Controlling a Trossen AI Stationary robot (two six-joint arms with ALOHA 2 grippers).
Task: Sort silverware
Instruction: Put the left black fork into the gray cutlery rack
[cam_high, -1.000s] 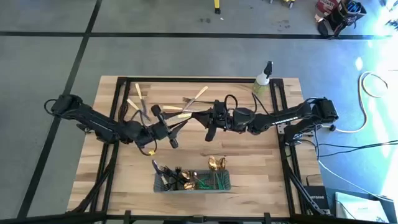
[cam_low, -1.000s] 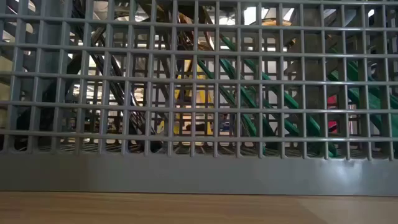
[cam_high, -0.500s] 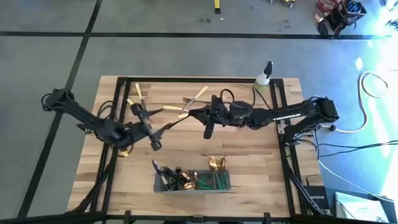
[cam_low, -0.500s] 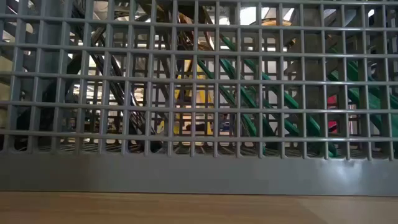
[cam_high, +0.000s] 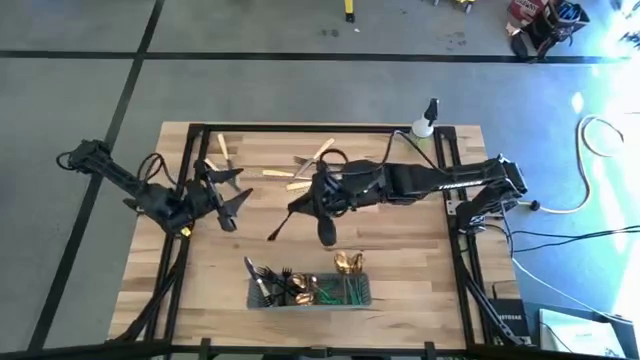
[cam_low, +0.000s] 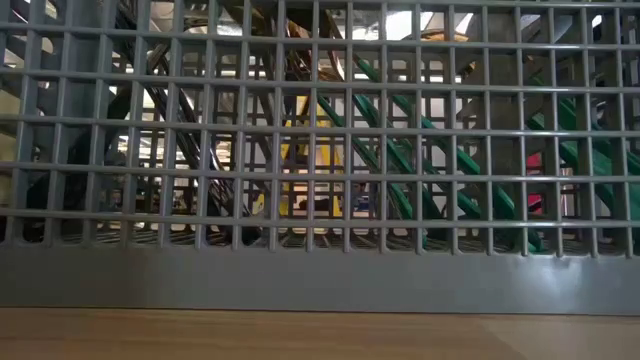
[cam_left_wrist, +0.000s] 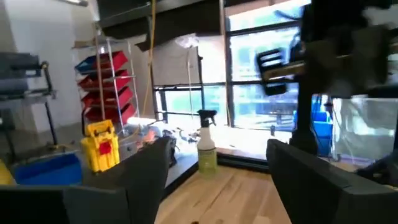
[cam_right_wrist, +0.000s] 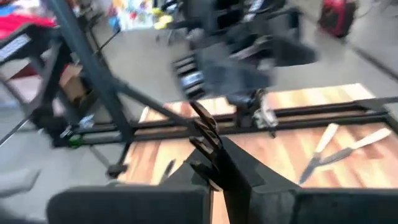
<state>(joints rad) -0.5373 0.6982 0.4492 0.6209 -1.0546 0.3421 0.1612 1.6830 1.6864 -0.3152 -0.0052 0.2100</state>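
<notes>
High view has the right gripper (cam_high: 300, 207) clamped on a dark utensil (cam_high: 281, 225) over mid-table, probably heading for the caddy (cam_high: 308, 291) near the front edge, while the left gripper (cam_high: 228, 203) sits open and empty off to the left

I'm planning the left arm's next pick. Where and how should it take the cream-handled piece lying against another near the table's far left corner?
Probably mid-length on the cream-handled piece, from straight above, fingers spanning its narrow width: it lies flat on the table, though its blade meets another cream-handled piece. The left gripper is open nearby; the right gripper holds a dark utensil.
</notes>
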